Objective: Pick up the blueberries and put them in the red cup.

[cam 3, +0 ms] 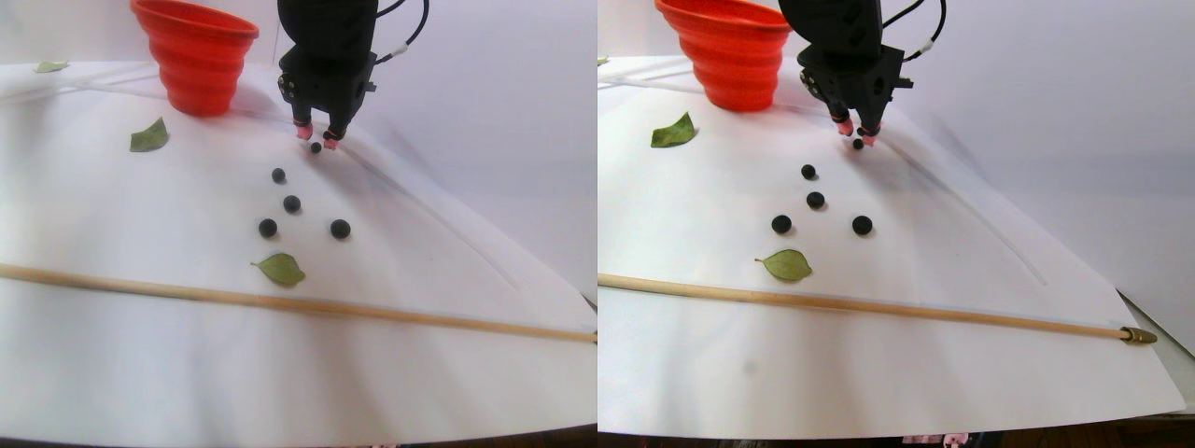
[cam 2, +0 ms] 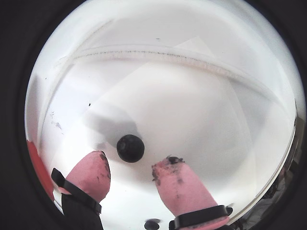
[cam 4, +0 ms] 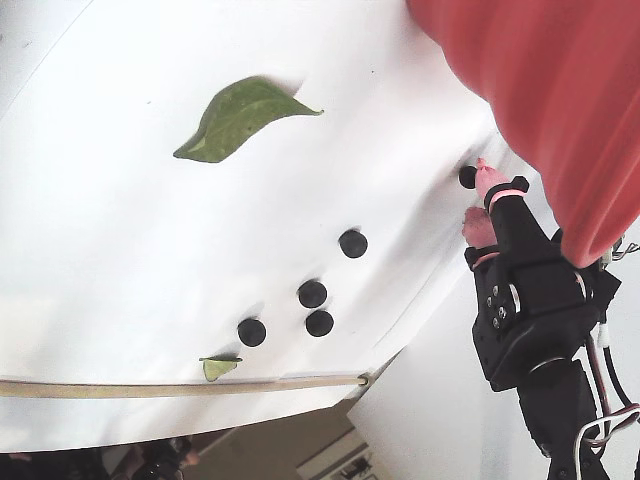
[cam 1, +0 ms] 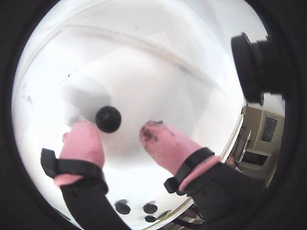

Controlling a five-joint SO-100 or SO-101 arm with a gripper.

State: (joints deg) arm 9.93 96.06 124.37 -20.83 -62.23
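Your gripper (cam 1: 123,128) has its jaws apart, pink fingertips (cam 2: 95,172) down near the white sheet (cam 3: 140,355), nothing clamped. In both wrist views one blueberry (cam 1: 108,119) sits in the gap, just past the tips at abt 12 o'clock and off-center: close to the left tip, maybe touching it in a wrist view (cam 2: 130,148), w/ clear daylight btwn it and the right tip. The right tip is smudged dark at its end. Stereo pair view agrees: the berry (cam 3: 316,147) lies on the sheet right under and btwn the two tips. Four more blueberries (cam 3: 292,203) are loose on the sheet, well apart from the jaws, toward 6 o'clock of the gripper in that view; fixed view shows them as a cluster (cam 4: 313,294) at abt 8 o'clock from the tips. The red cup (cam 3: 196,56) stands upright at abt 10 o'clock of the gripper in the stereo pair view, near it but not touching. Two green leaves (cam 3: 148,137) and a long wooden stick (cam 3: 280,303) also lie on the sheet, away from the gripper.
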